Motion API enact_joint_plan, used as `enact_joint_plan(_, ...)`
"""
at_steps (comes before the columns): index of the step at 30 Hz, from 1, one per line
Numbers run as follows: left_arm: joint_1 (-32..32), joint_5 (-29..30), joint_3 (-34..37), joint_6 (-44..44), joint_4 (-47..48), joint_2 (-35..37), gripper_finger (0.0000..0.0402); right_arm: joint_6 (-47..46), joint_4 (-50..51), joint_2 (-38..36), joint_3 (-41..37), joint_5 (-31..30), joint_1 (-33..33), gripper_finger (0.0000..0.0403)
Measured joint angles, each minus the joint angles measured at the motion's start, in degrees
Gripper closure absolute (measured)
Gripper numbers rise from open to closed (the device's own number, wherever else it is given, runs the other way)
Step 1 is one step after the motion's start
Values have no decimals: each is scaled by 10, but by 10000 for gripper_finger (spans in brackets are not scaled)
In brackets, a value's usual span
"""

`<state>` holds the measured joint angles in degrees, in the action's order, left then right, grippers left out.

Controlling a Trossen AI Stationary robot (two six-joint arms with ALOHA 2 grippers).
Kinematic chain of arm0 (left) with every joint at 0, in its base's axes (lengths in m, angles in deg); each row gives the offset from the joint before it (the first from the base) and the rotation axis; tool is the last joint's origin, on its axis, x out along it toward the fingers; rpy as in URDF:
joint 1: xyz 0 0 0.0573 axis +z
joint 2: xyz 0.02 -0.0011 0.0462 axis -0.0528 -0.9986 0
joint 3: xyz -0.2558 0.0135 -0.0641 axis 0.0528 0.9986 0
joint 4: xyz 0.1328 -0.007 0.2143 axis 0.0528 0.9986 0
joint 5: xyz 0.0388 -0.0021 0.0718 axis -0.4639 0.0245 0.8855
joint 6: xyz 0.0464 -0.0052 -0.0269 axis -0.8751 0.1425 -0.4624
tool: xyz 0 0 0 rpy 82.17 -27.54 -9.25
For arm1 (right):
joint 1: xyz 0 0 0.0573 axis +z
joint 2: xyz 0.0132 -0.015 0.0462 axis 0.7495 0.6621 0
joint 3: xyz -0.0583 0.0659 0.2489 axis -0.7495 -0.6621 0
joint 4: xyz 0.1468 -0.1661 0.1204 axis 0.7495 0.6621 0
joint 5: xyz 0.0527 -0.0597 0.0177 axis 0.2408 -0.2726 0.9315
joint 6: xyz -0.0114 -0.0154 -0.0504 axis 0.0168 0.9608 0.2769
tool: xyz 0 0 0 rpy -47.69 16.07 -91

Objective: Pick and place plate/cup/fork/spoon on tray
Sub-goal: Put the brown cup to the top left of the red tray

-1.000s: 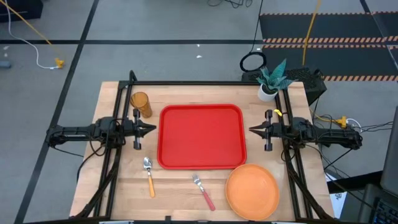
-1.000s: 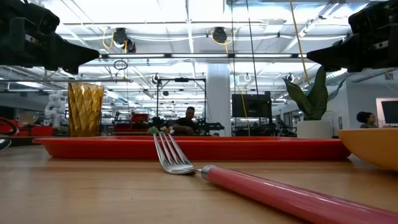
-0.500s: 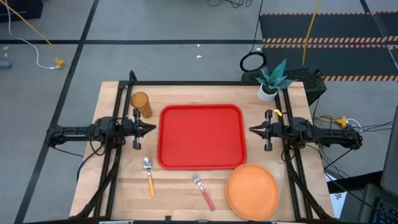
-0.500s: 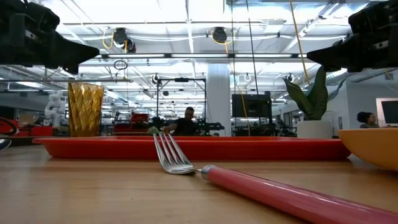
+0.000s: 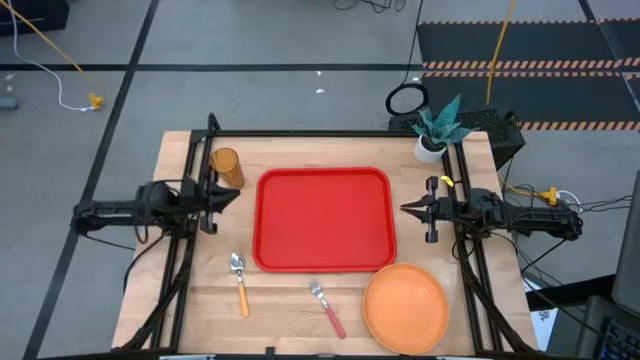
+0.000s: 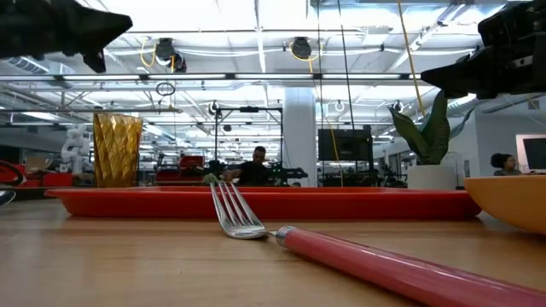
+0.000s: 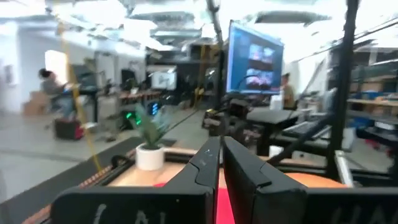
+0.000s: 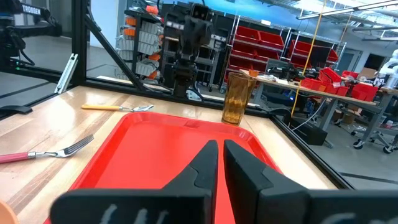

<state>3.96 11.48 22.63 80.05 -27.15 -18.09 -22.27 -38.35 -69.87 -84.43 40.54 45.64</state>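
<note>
Left gripper (image 5: 232, 194): fingers together, beside cup (image 5: 226, 167); I'd open wide, approach level, grip mid-wall. Right gripper (image 5: 406, 209): fingers together, waiting beside tray (image 5: 322, 180)

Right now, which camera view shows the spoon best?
The high view: the whole spoon lies in plain sight on the table, near the tray's corner, bowl toward the cup. The right wrist view shows it small and far beyond the tray. The low view shows only a bit of it at the left edge, and the left wrist view does not show it.
</note>
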Motion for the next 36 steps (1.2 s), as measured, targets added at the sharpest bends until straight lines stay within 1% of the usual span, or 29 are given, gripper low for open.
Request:
enact_joint_plan(4,0,57,-88,8,79,-46,376,0,0,0,0,0,0,385)
enact_joint_plan(6,0,72,-136,10,119,-74,376,-8,0,0,0,0,0,385)
enact_joint_plan(11,0,74,-269,27,225,-158,376,-65,0,0,0,0,0,385)
enact_joint_plan(15,0,74,-372,24,338,-226,376,-89,-3,0,0,0,0,385)
enact_joint_plan(19,0,75,-470,30,449,-286,376,-96,-36,0,0,0,0,385)
enact_joint_plan(21,0,77,-513,35,501,-314,376,-128,-52,0,0,1,0,385)
enact_joint_plan(23,0,86,-551,35,546,-340,376,-155,-69,0,0,0,0,385)
enact_joint_plan(28,6,123,-633,39,642,-402,376,-171,-77,0,1,0,0,385)
enact_joint_plan(33,36,131,-692,69,733,-461,376,-209,-27,0,17,1,0,385)
enact_joint_plan(36,60,136,-714,85,783,-493,376,-228,-3,0,23,1,0,385)
